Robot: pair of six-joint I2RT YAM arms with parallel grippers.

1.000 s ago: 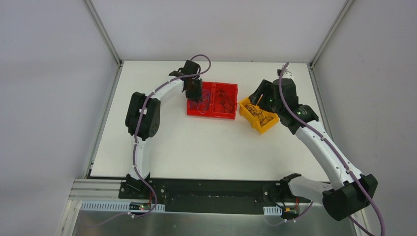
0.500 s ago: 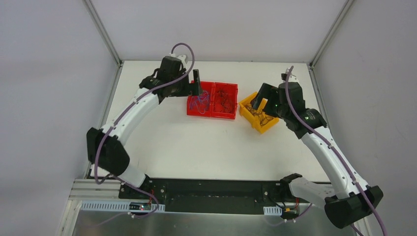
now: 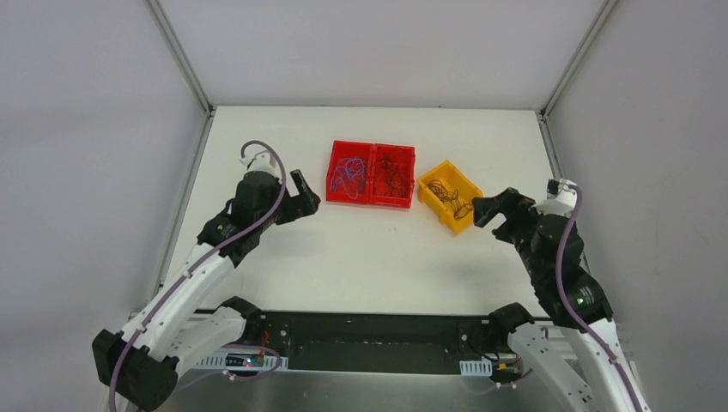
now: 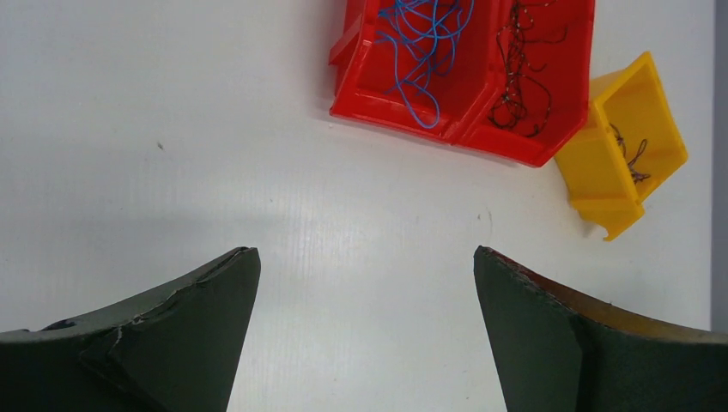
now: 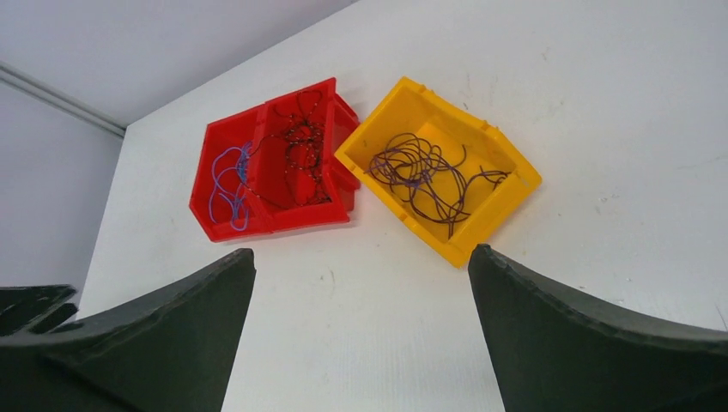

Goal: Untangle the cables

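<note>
**A:** Where did your cables sit?

**B:** All in bins. The blue cables were in the left compartment of the red bin and the dark cables in its right compartment. The purple cables were in the yellow bin, which sat skewed just beside the red one. Couldn't tell if the corners touched.

**A:** Jaws?

**B:** Both sets were spread wide and pinched nothing. Your left arm hung over bare worktop to the left of the red bin, your right arm near the yellow bin. Both were clear of the bins.

**A:** How did they look to handle?

**B:** Hair-thin, curly, almost weightless, probably springy. My read was that a pinch into the pile would have lifted the whole clump. You'd have done better taking a loop standing proud or a free end. One blue loop reached toward the near wall, so that was my pick.

**A:** What was in the way?

**B:** The bin walls and the red bin's divider crowded wide jaws. The bins looked light, so snagged wire could have dragged one along.
</note>
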